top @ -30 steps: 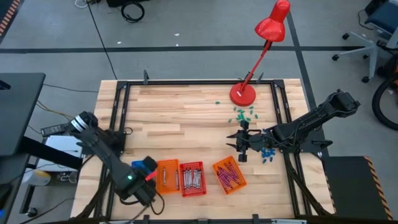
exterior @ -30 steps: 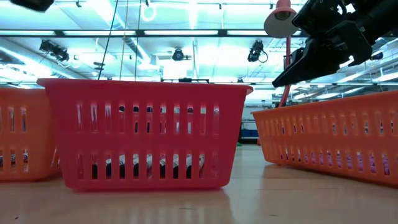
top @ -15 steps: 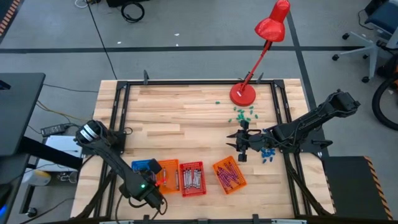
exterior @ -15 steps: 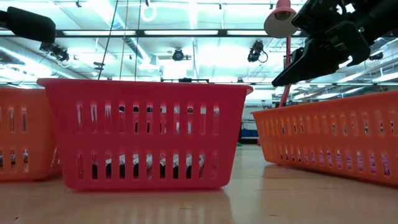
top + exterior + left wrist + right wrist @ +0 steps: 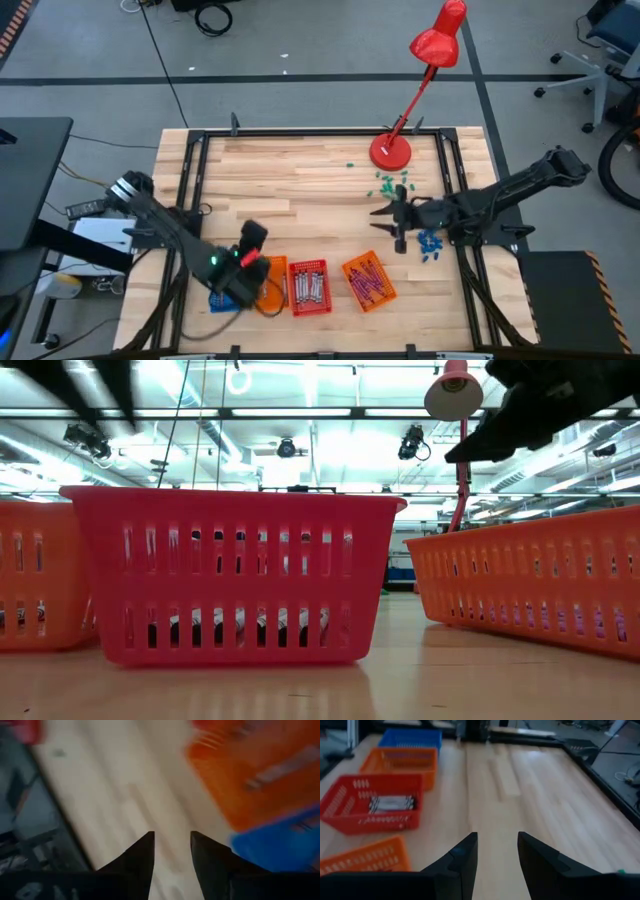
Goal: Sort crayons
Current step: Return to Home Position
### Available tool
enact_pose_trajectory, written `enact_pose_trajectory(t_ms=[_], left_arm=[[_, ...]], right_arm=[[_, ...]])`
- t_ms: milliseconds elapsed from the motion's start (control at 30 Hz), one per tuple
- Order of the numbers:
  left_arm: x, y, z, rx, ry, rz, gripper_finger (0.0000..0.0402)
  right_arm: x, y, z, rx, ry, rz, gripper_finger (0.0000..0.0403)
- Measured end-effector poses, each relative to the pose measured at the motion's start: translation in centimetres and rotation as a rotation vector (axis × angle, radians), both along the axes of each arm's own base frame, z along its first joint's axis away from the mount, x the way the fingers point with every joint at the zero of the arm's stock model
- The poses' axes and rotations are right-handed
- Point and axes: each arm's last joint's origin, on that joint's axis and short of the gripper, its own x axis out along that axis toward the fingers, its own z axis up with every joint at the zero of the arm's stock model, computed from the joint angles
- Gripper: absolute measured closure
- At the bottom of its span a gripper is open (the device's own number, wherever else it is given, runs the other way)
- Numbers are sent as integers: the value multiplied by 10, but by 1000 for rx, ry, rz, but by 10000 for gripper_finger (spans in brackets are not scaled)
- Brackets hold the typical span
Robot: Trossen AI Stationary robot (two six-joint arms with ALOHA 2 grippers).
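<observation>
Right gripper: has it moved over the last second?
Yes. In the low view the right gripper has risen, away from the orange bin below it and toward the lamp shade, staying open.

Left arm is bending over the front-left of the table (image 5: 300,180). The left gripper (image 5: 172,837) is hanging well above the surface, jaws slightly apart, gripping nothing. Right arm is stretching in from the right edge. The right gripper (image 5: 380,218) is hovering right of centre, jaws parted, empty.
</observation>
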Motion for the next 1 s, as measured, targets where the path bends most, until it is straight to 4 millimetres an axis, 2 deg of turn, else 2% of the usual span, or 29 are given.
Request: enact_pose_trajectory(t_ms=[200,367,500,767,900,1000], left_arm=[[-1,35,44,-74,-231,39,282],[-9,63,74,-137,-379,83,290],[-16,86,90,-173,-498,205,300],[-20,118,103,-154,-531,232,335],[-17,131,88,-219,-557,172,355],[-17,143,72,-269,-618,121,367]], right_arm=[[-21,-34,-4,99,-144,1,259],[-38,-58,8,107,-295,-54,259],[-51,-73,16,76,-361,-129,259],[-70,-94,21,57,-404,-291,259],[-74,-97,14,83,-441,-300,259],[-75,-98,-2,114,-479,-308,259]])
